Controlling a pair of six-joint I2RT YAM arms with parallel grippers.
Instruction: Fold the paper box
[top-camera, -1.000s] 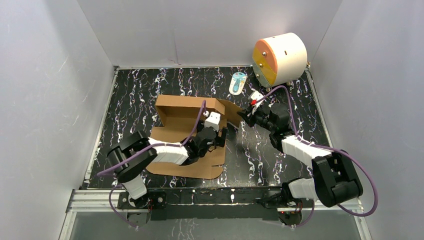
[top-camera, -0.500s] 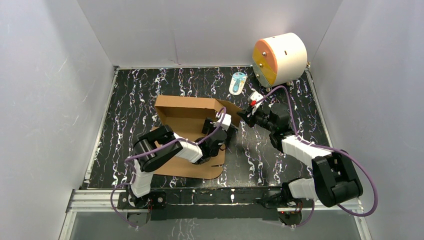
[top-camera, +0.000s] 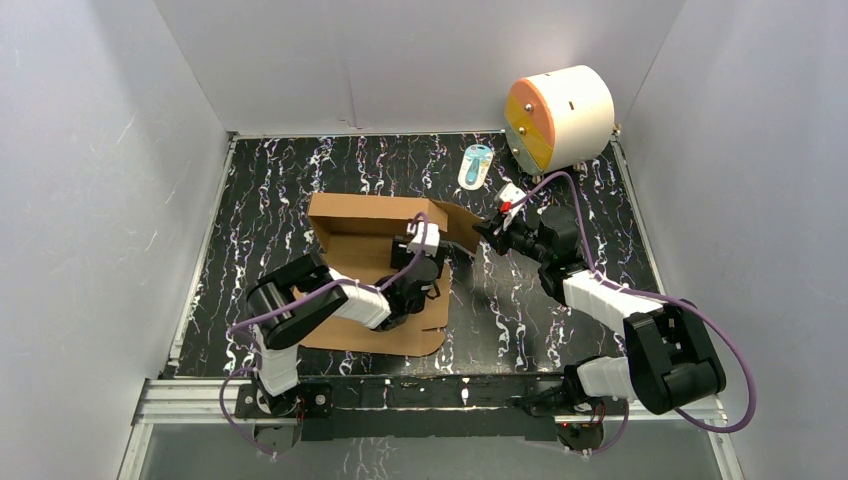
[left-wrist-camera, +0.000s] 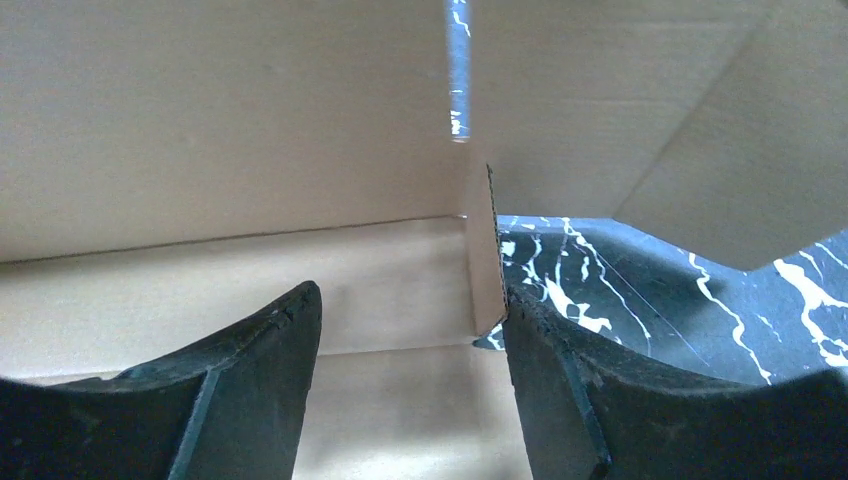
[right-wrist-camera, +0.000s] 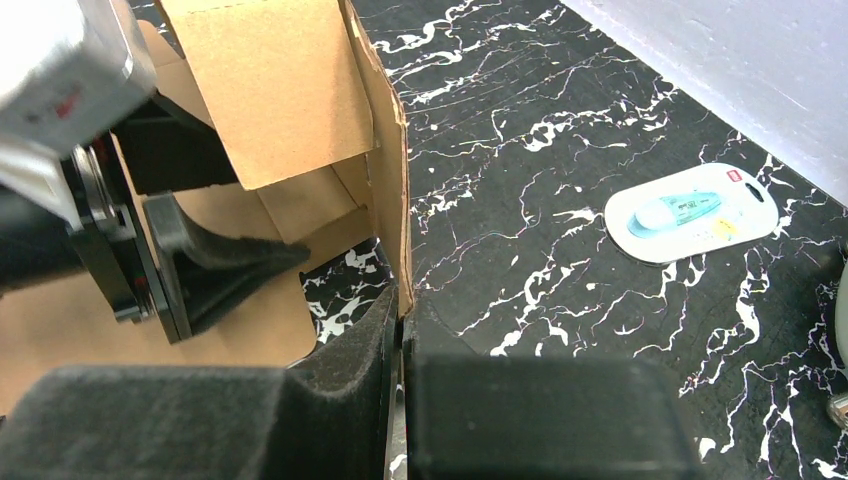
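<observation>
I judged the job roughly half done. The paper box (top-camera: 360, 215) sat on the black marbled table (top-camera: 270, 200), well apart from the white-and-orange cylinder (top-camera: 558, 118), nearer to the arm bases than the cylinder and off to its left. Its long wall on the side towards the cylinder stood upright, and the flap at the cylinder-side end was raised. The broad panel farthest from the cylinder lay flat on the table, so by my reading the near wall, the other end and the closing folds were all left to do.

The right gripper (top-camera: 487, 234) reached out between the cylinder and the box, forearm stretched across the table. Its 2 fingers were closed tight on the outer edge of that raised flap (right-wrist-camera: 385, 150), holding it upright.

The left arm was bent sharply at the elbow, with its wrist over the box floor and pointing towards the cylinder. The left gripper (left-wrist-camera: 415, 390) was spread wide and held nothing. A short upright card edge (left-wrist-camera: 488, 250) stood just inside its right finger, though I could not tell whether they touched.

A small blue-and-white blister pack (top-camera: 476, 165) lay just left of the cylinder, apart from both grippers.
</observation>
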